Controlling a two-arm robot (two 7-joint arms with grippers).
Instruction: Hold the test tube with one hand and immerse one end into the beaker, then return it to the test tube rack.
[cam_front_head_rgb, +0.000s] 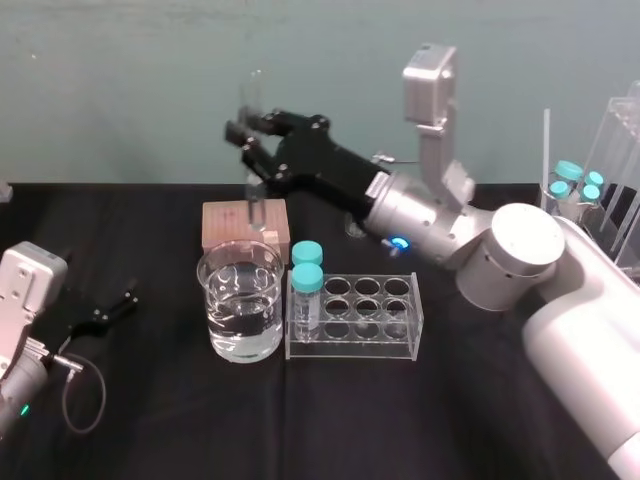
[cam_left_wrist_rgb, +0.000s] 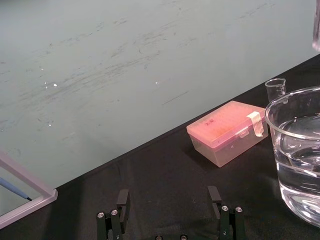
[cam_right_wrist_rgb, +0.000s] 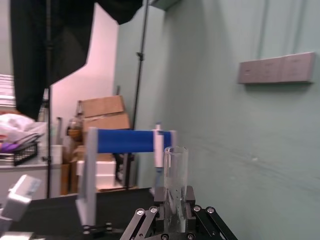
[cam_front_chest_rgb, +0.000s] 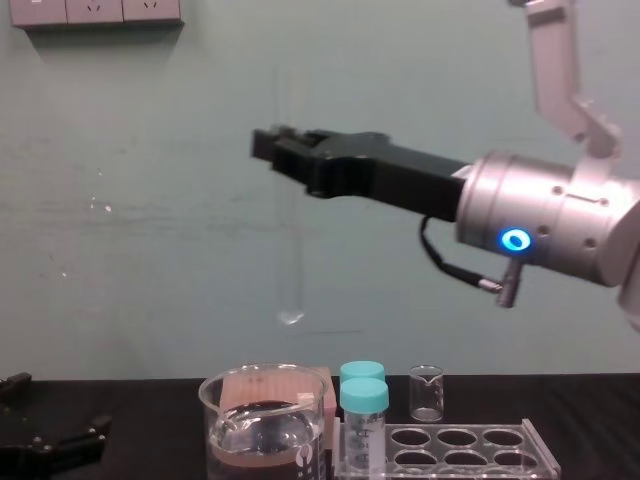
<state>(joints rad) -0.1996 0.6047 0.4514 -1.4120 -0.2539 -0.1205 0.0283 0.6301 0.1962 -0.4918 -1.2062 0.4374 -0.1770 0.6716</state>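
High over the beaker, note test tube upright, clamped by right gripper, rounded end clear of water; beside beaker, test tube rack; at table left, left gripper parked, fingers apart

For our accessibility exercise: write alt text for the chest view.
Right gripper holds a test tube upright, its bottom above a part-filled beaker. A rack stands beside the beaker; the left gripper rests at lower left.

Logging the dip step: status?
Right gripper shut on tube, upright, well above beaker. Left gripper open, parked on table. Drop path looks free.
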